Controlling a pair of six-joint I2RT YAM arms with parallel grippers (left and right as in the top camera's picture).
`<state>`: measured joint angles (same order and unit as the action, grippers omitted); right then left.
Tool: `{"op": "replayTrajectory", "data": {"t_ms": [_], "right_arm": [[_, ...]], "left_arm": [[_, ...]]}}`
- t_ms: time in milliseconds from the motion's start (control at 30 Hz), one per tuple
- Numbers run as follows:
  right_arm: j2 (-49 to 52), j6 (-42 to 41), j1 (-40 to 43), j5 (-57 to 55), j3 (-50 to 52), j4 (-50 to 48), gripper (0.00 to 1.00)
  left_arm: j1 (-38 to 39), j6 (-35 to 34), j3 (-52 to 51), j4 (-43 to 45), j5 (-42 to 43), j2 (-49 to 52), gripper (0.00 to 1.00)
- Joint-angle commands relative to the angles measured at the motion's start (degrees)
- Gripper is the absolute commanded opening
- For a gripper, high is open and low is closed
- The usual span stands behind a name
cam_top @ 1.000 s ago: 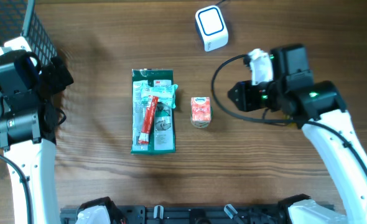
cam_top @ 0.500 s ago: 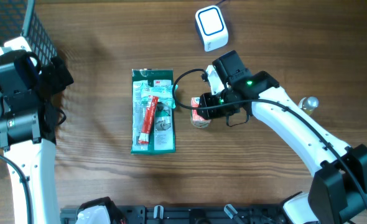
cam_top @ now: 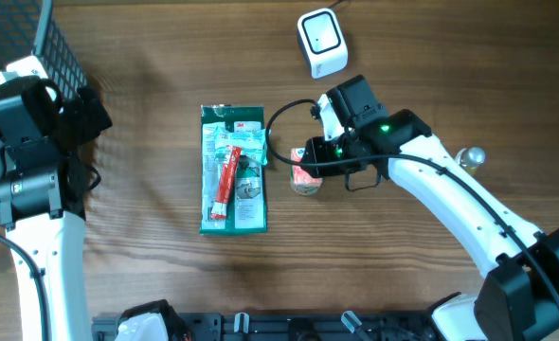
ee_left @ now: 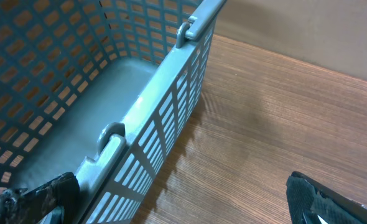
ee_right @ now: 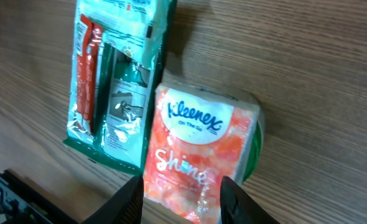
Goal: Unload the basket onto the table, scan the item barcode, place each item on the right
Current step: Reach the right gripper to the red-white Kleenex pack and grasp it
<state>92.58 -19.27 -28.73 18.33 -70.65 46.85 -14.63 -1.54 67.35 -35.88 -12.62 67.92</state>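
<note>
Over the Kleenex pack [ee_right: 193, 146], the right gripper [ee_right: 182, 190] stands with jaws apart astride it (left gripper [ee_left: 180, 199] idle, wide open), so close squarely on its sides, leaving the faces bare for the scanner [cam_top: 321, 42]

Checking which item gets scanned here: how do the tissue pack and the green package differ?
The tissue pack is small, squarish and orange-pink; the green package is longer, flatter and green, with a red item on top. The right gripper straddles the tissue pack; neither gripper touches the green package. The tissue pack rests on a round can, the green package on the table, both in shiny plastic wrapping.
</note>
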Motion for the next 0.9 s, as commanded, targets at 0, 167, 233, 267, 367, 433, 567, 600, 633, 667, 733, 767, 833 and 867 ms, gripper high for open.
{"op": "replayTrajectory", "data": {"t_ms": [0, 167, 233, 267, 367, 433, 567, 600, 633, 667, 733, 767, 833, 867], "right_arm": [[-0.98, -0.39, -0.2, -3.28, -0.83, 0.81, 0.4], [-0.92, -0.44, -0.2, -3.52, 1.2, 0.07, 0.4], [-0.9, -0.44, -0.2, -3.5, 2.8, -1.6, 0.38], [-0.9, -0.44, -0.2, -3.48, 3.52, -2.51, 0.37], [-0.85, -0.46, -0.2, -3.5, 4.87, -3.74, 0.36], [-0.83, -0.46, -0.2, -3.52, 5.49, -4.37, 0.36], [-0.52, -0.48, -0.2, -3.48, 6.54, -5.68, 0.36], [-0.37, -0.44, -0.2, -3.5, 6.56, -5.66, 0.31], [-0.37, -0.46, -0.2, -3.48, 6.56, -5.68, 0.25], [-0.37, -0.44, -0.2, -3.48, 6.56, -5.73, 0.2], [-0.59, -0.39, -0.07, -3.26, 6.4, -5.6, 0.05], [-1.01, -0.39, 0.11, -3.23, 6.01, -5.18, 0.04], [-2.71, -0.33, 0.98, -1.62, 4.37, -3.63, 0.04], [-4.02, -0.31, 1.57, 0.33, 3.54, -3.28, 0.04]], "left_arm": [[-0.28, -2.29, -3.17, -2.99, 3.13, 2.27, 1.0], [-0.28, -2.29, -3.17, -2.99, 3.13, 2.25, 1.0], [-0.28, -2.29, -3.17, -2.99, 3.13, 2.27, 1.0], [-0.28, -2.29, -3.17, -2.99, 3.13, 2.27, 1.0], [-0.28, -2.29, -3.17, -2.99, 3.1, 2.25, 1.0], [-0.28, -2.29, -3.17, -2.99, 3.1, 2.27, 1.0], [-0.28, -2.29, -3.17, -2.99, 3.13, 2.27, 1.0], [-0.28, -2.29, -3.17, -2.99, 3.13, 2.27, 1.0], [-0.28, -2.29, -3.17, -2.99, 3.13, 2.27, 1.0], [-0.28, -2.29, -3.17, -2.99, 3.13, 2.27, 1.0], [-0.28, -2.29, -3.17, -2.99, 3.13, 2.27, 1.0], [-0.28, -2.29, -3.17, -2.99, 3.1, 2.27, 1.0], [-0.28, -2.29, -3.17, -2.99, 3.13, 2.27, 1.0], [-0.28, -2.29, -3.17, -2.99, 3.1, 2.27, 1.0]]}}
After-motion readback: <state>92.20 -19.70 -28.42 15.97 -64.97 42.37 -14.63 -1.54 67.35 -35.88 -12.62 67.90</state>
